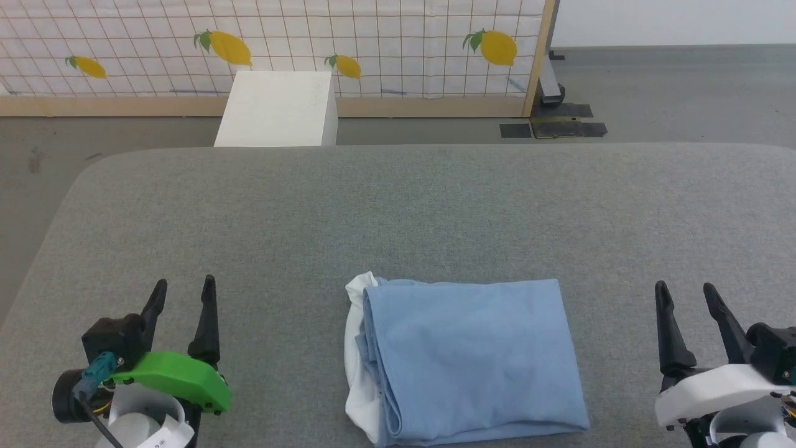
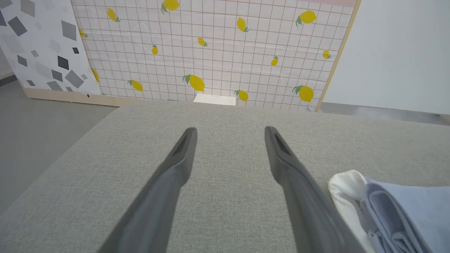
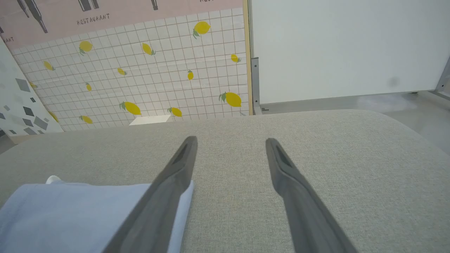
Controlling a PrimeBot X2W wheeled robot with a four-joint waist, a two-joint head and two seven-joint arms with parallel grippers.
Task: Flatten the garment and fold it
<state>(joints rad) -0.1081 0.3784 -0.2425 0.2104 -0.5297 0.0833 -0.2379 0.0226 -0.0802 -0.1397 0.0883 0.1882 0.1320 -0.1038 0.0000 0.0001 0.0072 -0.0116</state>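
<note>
The light-blue garment (image 1: 472, 358) lies folded into a neat rectangle near the front edge of the grey table (image 1: 398, 211), with white trim bunched along its left side. My left gripper (image 1: 185, 292) stands open to its left, apart from it, nothing between the fingers. My right gripper (image 1: 686, 295) stands open to its right, also empty. In the left wrist view the garment (image 2: 407, 214) sits at the lower right beside the open left gripper (image 2: 230, 131). Seen from the right wrist, the garment (image 3: 74, 214) lies at the lower left, partly behind one finger of the right gripper (image 3: 230, 140).
A white box (image 1: 277, 109) stands on the floor beyond the table's far edge. Behind it is a lemon-print tiled panel (image 1: 373, 37) with a wooden frame. Grey floor runs past the table on the left and far right.
</note>
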